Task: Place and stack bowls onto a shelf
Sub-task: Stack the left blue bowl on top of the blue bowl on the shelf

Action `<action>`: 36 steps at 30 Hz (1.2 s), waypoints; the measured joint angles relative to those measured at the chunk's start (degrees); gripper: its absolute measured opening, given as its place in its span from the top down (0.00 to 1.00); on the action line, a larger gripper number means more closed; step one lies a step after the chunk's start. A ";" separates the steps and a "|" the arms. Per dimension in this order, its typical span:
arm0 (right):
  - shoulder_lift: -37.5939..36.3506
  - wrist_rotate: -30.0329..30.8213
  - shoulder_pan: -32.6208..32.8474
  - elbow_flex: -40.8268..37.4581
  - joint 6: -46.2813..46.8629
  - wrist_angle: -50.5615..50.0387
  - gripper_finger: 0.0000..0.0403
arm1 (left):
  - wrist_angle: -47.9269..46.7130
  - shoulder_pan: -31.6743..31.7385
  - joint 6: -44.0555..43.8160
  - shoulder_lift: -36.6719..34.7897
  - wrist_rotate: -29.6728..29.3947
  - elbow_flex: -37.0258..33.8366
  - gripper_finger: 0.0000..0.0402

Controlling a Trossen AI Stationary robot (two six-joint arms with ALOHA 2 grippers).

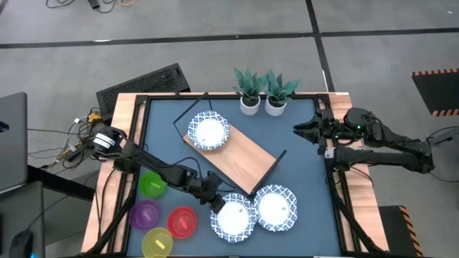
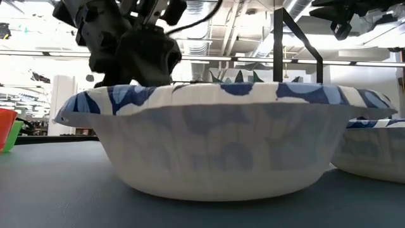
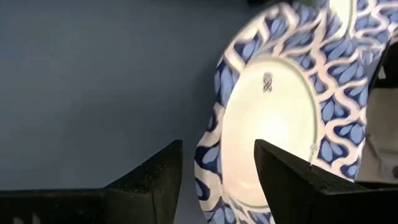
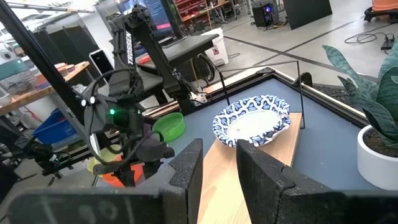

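Observation:
One white bowl with a blue patterned rim (image 1: 209,132) sits on the far-left end of the light-wood shelf (image 1: 247,161), which lies slanted across the table's middle. Two more blue-rimmed bowls stand on the table near its front edge, one on the left (image 1: 235,218) and one on the right (image 1: 277,208). My left gripper (image 1: 215,193) is open at the left bowl's rim (image 3: 208,165), slanting down, with one finger outside the rim and one over the bowl's inside. I see no touch. My right gripper (image 1: 300,131) hangs open above the table's right side.
Green (image 1: 152,184), purple (image 1: 143,213), red (image 1: 182,221) and yellow (image 1: 158,242) small bowls stand at the front left, beside my left arm. Two white plant pots (image 1: 262,104) stand at the far edge. The shelf's black wire frame (image 1: 276,163) rises at its near-right end.

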 joint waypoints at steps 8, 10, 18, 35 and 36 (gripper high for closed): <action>-0.02 0.02 0.00 0.00 0.46 0.45 0.69 | 1.93 0.55 -0.61 0.99 2.86 -0.03 0.59; 0.01 0.02 0.00 0.00 0.46 0.39 0.69 | 2.05 0.45 -0.60 0.95 2.85 0.04 0.67; 0.01 0.02 0.00 0.00 1.09 0.41 0.69 | 2.67 0.75 2.73 1.30 2.89 0.02 0.98; 0.01 0.02 0.00 0.00 0.87 0.39 0.69 | -11.73 0.66 -13.56 -12.95 2.53 0.02 1.00; -0.01 0.02 0.00 0.00 0.87 0.39 0.69 | -13.23 0.58 -15.08 -14.54 1.19 0.02 1.00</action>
